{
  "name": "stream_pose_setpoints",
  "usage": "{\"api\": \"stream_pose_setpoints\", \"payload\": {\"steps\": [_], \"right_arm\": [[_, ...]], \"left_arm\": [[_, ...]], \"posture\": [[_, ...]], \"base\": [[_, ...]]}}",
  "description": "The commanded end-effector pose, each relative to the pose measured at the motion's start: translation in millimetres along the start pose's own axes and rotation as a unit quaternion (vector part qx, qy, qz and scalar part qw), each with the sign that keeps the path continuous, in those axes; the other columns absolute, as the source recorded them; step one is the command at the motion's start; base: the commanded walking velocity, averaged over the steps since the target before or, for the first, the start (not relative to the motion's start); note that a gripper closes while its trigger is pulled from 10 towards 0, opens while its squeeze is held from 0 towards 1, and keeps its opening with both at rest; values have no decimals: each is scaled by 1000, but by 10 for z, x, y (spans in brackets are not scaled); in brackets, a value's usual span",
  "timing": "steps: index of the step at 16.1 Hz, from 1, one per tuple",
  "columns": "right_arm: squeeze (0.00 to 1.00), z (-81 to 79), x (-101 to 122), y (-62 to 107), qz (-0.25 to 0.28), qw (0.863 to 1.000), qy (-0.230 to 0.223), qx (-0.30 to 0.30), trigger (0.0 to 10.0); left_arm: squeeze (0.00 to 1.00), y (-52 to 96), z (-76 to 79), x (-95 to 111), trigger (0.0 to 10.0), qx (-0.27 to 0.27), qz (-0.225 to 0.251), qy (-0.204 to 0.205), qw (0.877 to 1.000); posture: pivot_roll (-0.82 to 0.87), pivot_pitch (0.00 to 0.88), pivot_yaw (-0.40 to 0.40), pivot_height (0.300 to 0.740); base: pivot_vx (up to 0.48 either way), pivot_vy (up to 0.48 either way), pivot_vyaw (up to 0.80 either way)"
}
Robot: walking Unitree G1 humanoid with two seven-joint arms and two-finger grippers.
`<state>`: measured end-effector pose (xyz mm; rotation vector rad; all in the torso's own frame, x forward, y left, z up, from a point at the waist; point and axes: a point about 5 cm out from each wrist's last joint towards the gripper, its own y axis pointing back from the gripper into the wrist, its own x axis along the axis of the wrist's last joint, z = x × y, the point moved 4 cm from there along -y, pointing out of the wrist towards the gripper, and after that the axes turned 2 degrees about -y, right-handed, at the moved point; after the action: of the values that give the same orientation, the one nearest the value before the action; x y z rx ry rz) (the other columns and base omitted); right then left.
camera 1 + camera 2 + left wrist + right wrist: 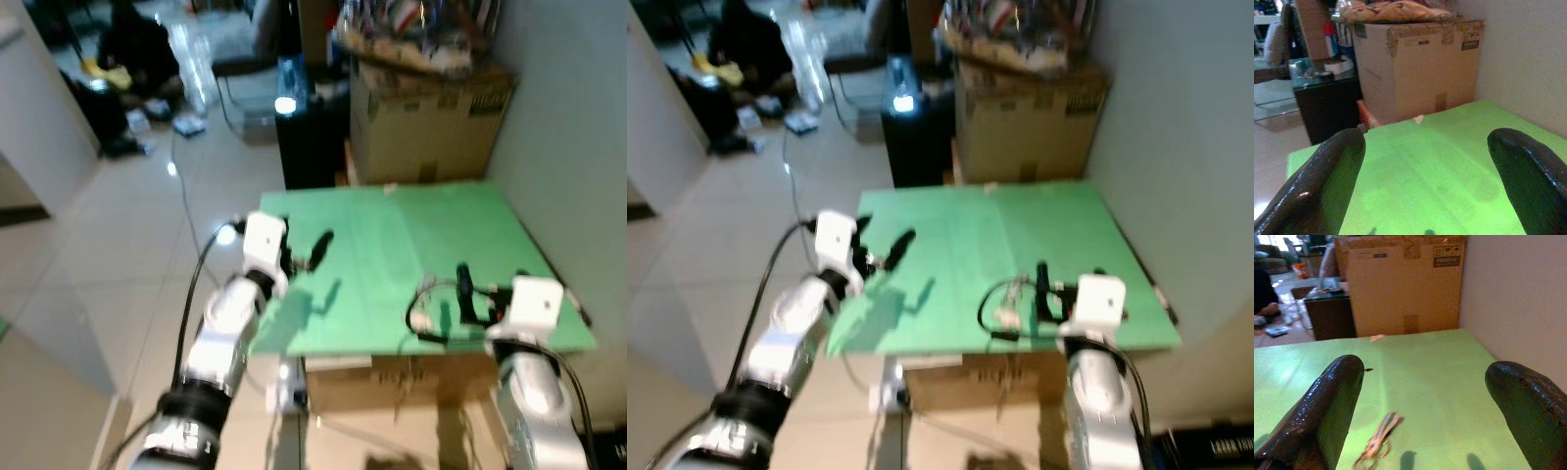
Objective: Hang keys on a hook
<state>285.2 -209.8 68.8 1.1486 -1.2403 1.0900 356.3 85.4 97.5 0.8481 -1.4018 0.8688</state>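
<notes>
A small bunch of keys (1376,439) lies flat on the green table top (392,245), near its front edge. My right gripper (1425,421) hovers open well above the table, and the keys lie a little ahead of it, closer to one black finger (1327,401). From the head, the keys (1009,311) show as a pale blur beside the right gripper (487,294). My left gripper (309,257) is held open over the table's front left corner, with nothing between its fingers (1322,181).
A large cardboard box (426,117) stands behind the table against the white wall (578,147), with a black cabinet (309,137) to its left. Another box (392,382) sits under the table. A person sits on the tiled floor at far left (132,49).
</notes>
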Motion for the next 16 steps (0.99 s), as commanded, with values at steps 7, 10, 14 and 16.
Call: {"api": "stream_pose_setpoints", "payload": {"steps": [7,10,14,16], "right_arm": [[0,-92,-264,-169,-54,998,-29,-2,10000],[0,-105,-316,-218,-58,998,-25,-10,10000],[0,-73,-432,-305,-73,996,-22,-35,10000],[0,-135,-485,-303,-81,996,-24,-40,10000]], "left_arm": [[0,166,-270,106,10000,14,-7,-30,999],[0,312,-448,156,10000,21,-20,-53,998],[0,515,-612,239,10000,23,-48,-78,996],[0,596,-693,292,10000,25,-57,-86,994]], "posture": [[-79,11,161,740],[-12,56,202,740],[74,98,256,740],[107,112,272,740]], "base": [[0,0,0],[0,0,0],[0,0,0],[0,0,0]]}}
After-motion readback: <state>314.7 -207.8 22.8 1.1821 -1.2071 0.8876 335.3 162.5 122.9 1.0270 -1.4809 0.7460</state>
